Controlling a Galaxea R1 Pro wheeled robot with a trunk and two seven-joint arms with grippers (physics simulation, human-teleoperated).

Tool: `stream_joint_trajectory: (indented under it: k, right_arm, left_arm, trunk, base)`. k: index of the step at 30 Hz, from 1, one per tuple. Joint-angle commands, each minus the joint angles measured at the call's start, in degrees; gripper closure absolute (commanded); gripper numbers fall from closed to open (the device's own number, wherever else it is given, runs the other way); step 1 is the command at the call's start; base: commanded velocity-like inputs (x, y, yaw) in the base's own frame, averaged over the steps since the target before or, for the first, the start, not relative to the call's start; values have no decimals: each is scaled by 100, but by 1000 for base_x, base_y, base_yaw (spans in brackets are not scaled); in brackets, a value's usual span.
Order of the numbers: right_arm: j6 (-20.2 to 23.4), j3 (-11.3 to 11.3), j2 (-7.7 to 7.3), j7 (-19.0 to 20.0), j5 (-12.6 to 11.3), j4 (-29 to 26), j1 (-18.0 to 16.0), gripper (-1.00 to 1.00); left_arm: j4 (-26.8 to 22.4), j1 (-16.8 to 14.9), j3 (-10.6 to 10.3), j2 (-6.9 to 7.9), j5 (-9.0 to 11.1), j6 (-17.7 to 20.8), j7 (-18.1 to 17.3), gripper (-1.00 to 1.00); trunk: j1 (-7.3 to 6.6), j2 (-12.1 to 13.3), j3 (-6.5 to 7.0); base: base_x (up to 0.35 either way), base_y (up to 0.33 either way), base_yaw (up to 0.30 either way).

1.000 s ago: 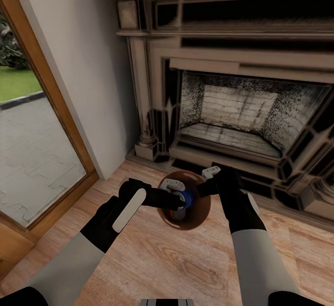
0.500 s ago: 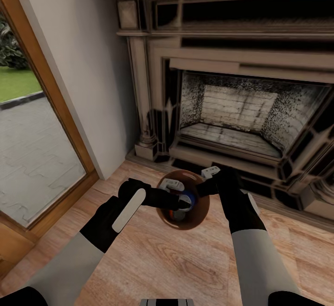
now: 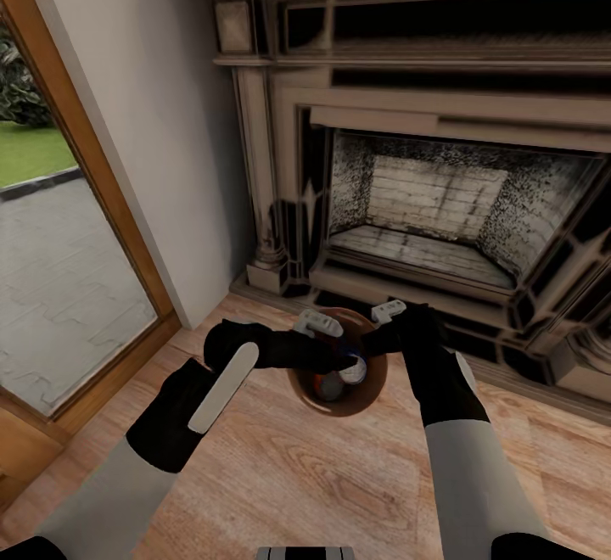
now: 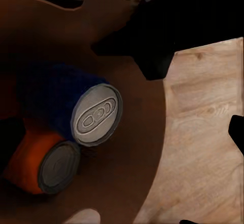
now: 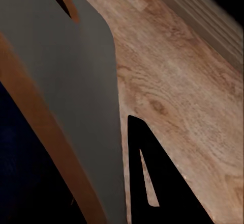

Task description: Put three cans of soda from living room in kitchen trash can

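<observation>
Your tash can [image 3: 361,397] is held above the wood floor [image 3: 322,492] in front of the fireplace [image 3: 441,204], at about 12 o'clock from your base and close in. Your right gripper [image 3: 389,322] pinches the bin's rim at the bin's 1 o'clock edge; the right wrist view shows the brown wall [image 5: 76,81] running between the fingers, so it looks clamped on the bin. Your left gripper [image 3: 335,348] hangs over the mouth from 9 o'clock, fingers spread, holding nothing. Below it inside lie the dark blue can [image 4: 76,104] and an orange can [image 4: 38,160], touching each other on the tan-brown interior. I cannot tell from these views whether a third can is in there.

My read: you have just dropped a can, so the loading step is at its close. Next, lift the left arm straight up clear of the rim, confirm the count, then carry the bin level toward the kitchen, keeping the right grip firm so it does not tip
</observation>
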Motion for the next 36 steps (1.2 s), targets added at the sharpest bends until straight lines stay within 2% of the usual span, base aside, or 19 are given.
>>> stream_joint_trajectory:
  k: [1, 2, 5, 7, 8, 9, 11, 13, 16, 17, 18, 21, 22, 24, 25, 28, 31, 33, 36]
  right_arm:
    - [23, 1, 1, 18, -75, 2, -2, 100]
    - [23, 0, 1, 18, -75, 4, -2, 100]
    - [23, 0, -8, 18, -77, 31, -2, 100]
    - [23, 0, -12, 18, -78, 66, -2, 100]
    - [23, 0, -12, 18, -77, 72, -2, 100]
    - [23, 0, -13, 18, -76, 84, -2, 100]
    - [23, 0, -15, 18, -76, 97, -2, 100]
    - [23, 0, -24, 18, -75, 141, -2, 100]
    - [23, 0, -30, 18, -75, 154, -2, 100]
    - [23, -4, -37, 18, -75, 159, -2, 100]
    - [23, -7, -42, 18, -77, 161, -2, 100]
    - [23, -18, -46, 18, -81, 158, -2, 100]
    - [23, -40, -47, 18, -82, 157, -1, 100]
    - [23, -65, -51, 18, -83, 156, -1, 100]
    - [23, -88, -63, 18, -85, 154, -1, 100]
    - [23, -117, -130, 18, -90, 140, -2, 100]
    - [23, -145, -214, 18, -92, 136, -2, 100]
    - [23, -242, -451, 29, -89, 153, -2, 100]
    - [23, -325, -741, 80, -86, 250, -5, 100]
  left_arm:
    - [-167, 82, 8, 78, -1, 0, -123, -100]
    - [-240, 118, 11, 128, -1, 0, -214, -100]
    - [-523, 233, 27, 459, -1, 0, -1011, -100]
    - [-620, 272, 50, 786, -5, 0, -1924, -100]
    - [-632, 277, 66, 873, -5, 0, -2141, -100]
    - [-656, 288, 269, 1146, -2, 0, -2712, -100]
    - [-665, 298, 543, 1317, 1, 0, -3040, -100]
    - [-675, 519, 1447, 1685, 2, 0, -3924, -100]
    - [-668, 773, 2253, 1991, -5, 0, -4574, -100]
    - [-661, 954, 2770, 2180, -11, 0, -4842, -100]
    - [-656, 1079, 3026, 2262, -24, 0, -4934, -100]
    - [-650, 1324, 3359, 2359, -288, -187, -5010, -100]
    - [-648, 1422, 3491, 2378, -561, -329, -5029, -100]
    - [-641, 1497, 3612, 2379, -882, -483, -5041, -100]
    - [-628, 1579, 3715, 2368, -1263, -680, -5043, -100]
    - [-609, 1904, 3846, 2319, -1908, -1229, -4998, -100]
    - [-580, 2237, 3884, 2223, -2104, -1794, -4704, -100]
    - [-514, 2604, 3892, 2065, -2198, -2473, -4176, -100]
    - [-440, 2793, 3892, 1922, -2231, -2835, -3895, -100]
  trunk:
    - [-1, 0, 1]
    - [-1, 0, 1]
    - [-1, 0, 1]
    - [-1, 0, 1]
    - [-1, 0, 1]
    - [-1, 0, 1]
    - [-1, 0, 1]
    - [-1, 0, 1]
    - [-1, 0, 1]
    - [-1, 0, 1]
    - [-1, 0, 1]
    - [-1, 0, 1]
    - [-1, 0, 1]
    - [-1, 0, 1]
    - [-1, 0, 1]
    - [-1, 0, 1]
    - [-1, 0, 1]
    - [-1, 0, 1]
    - [-1, 0, 1]
  base:
    - [0, 0, 0]
    - [0, 0, 0]
    - [0, 0, 0]
    - [0, 0, 0]
    - [0, 0, 0]
    - [0, 0, 0]
    - [0, 0, 0]
    - [0, 0, 0]
    - [0, 0, 0]
    - [0, 0, 0]
    - [0, 0, 0]
    - [0, 0, 0]
    - [0, 0, 0]
    - [0, 0, 0]
    - [0, 0, 0]
    - [0, 0, 0]
    - [0, 0, 0]
    - [0, 0, 0]
    - [0, 0, 0]
